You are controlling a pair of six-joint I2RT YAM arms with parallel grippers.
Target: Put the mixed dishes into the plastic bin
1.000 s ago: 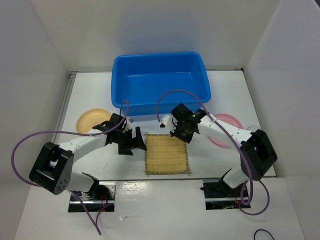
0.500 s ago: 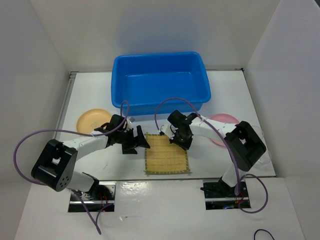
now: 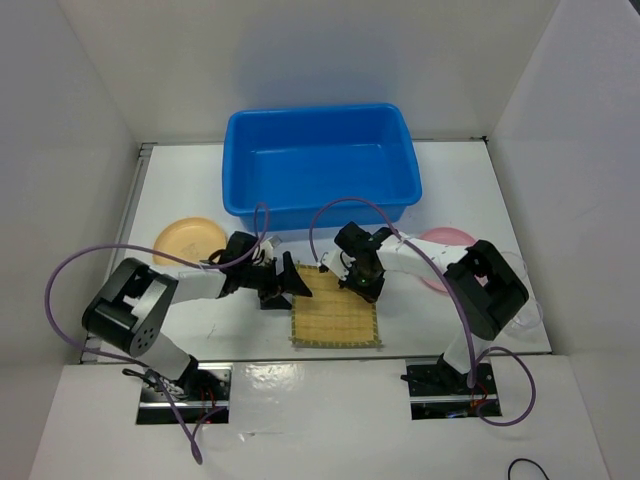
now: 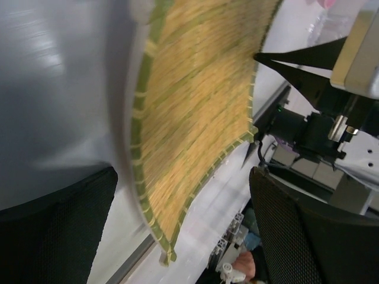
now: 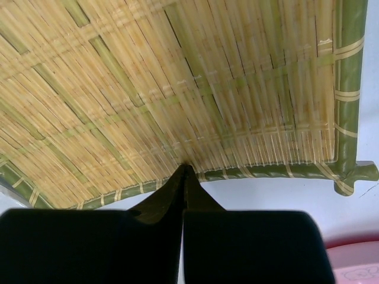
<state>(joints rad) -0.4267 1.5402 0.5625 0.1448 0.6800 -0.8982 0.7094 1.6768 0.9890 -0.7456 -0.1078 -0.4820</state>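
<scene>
Both arms have moved in on the mat [image 3: 335, 318]: left tool [image 3: 290, 283] gaping at its edge, right tool [image 3: 362, 287] shut, tip pinning it, so a lift toward the bin [image 3: 320, 112] seems next.

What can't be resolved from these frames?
- Top view: the pink plate is largely covered by the right arm.
- Right wrist view: the shut right gripper sits at the edge of the mat. Whether its tips press on the mat or the table can't be told.
- Left wrist view: blurred, so it is unclear whether the open left gripper touches the mat.
</scene>
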